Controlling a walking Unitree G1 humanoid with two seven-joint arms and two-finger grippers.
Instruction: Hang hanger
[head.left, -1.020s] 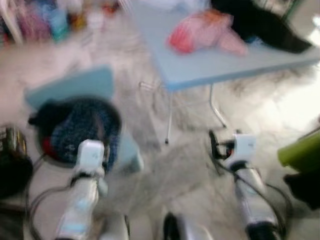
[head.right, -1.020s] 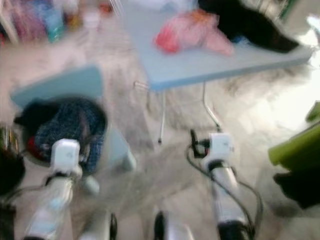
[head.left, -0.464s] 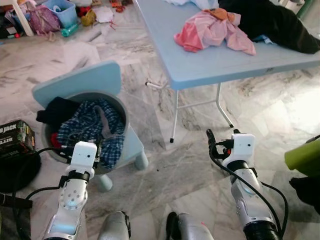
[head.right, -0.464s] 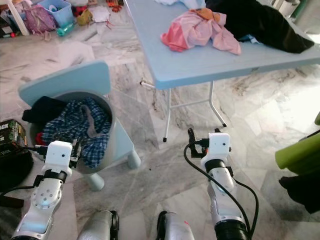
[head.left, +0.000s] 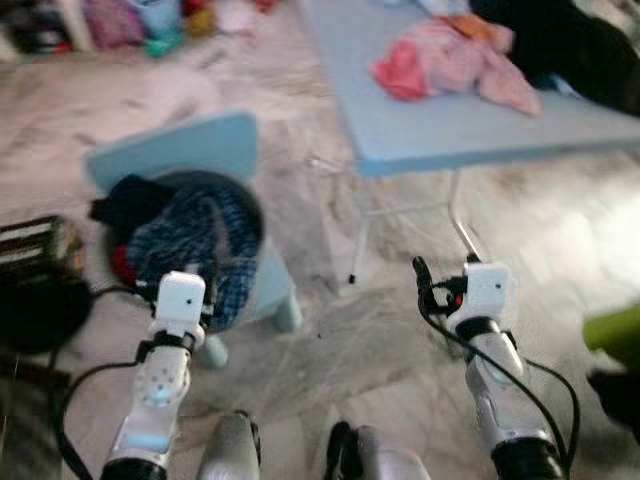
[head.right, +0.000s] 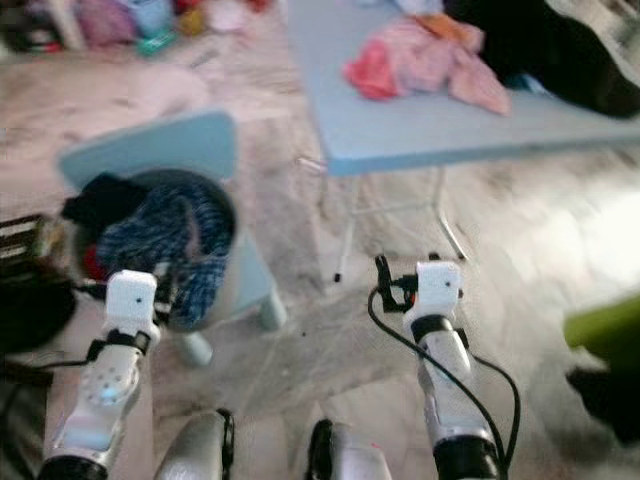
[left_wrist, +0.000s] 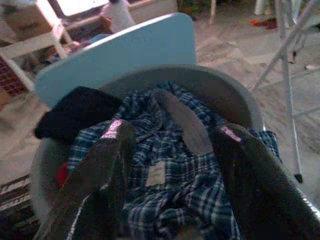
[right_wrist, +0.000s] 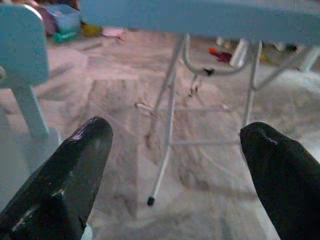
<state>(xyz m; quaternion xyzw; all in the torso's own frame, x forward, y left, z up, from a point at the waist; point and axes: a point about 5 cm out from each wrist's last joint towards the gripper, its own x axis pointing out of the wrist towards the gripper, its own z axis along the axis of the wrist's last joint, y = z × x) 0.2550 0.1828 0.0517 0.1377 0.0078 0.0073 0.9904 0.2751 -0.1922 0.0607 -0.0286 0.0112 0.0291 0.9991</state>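
Approach stage. The left gripper (left_wrist: 170, 185) is hovering with fingers spread over a basket (head.left: 258, 222) of clothes (left_wrist: 170, 165) on a chair (head.left: 175, 150); the right gripper (right_wrist: 175, 165) is hanging wide open and empty well above the floor (right_wrist: 200, 170). No hanger can be made out; the next move probably calls for finding one.

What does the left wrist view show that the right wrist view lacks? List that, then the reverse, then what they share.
Left wrist view: the open left gripper over a round grey basket holding a blue plaid shirt and a black garment.
Right wrist view: the open right gripper facing the light blue tabletop from below.
Shared: the light blue plastic chair, the white metal table legs and the grey marble floor.
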